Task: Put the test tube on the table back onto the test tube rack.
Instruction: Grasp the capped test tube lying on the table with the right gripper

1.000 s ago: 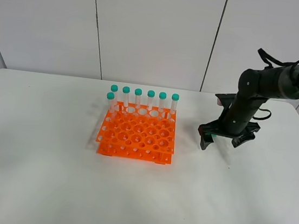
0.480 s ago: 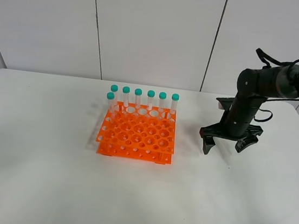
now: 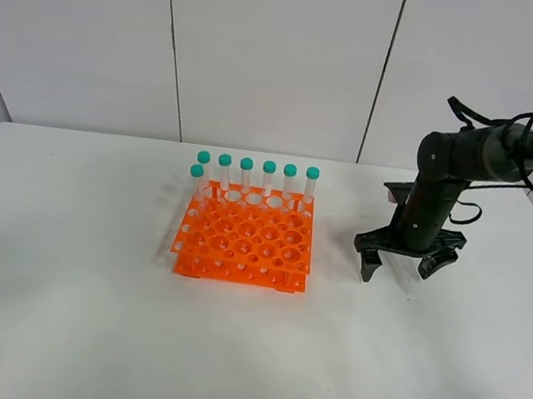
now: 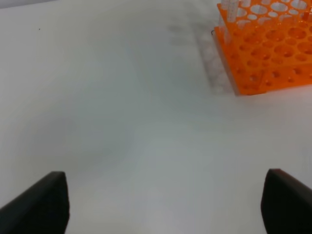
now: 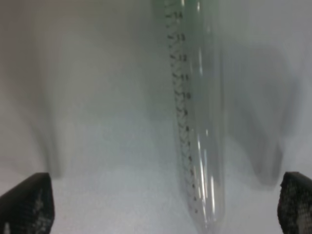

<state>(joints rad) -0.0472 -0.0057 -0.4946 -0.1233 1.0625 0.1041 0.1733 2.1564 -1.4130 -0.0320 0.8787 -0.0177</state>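
The right end effector hangs spread open astride the slim clear graduated test tube; closing off-centre could roll it away.

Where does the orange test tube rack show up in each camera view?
Exterior high: the test tube rack stands mid-table, left of the right gripper.
Left wrist: a corner of the test tube rack shows well beyond the open left gripper.
Right wrist: not in it.
Shared landmark: the white table, seen in all three.

White table carries orange test tube rack; clear test tube lies flat.
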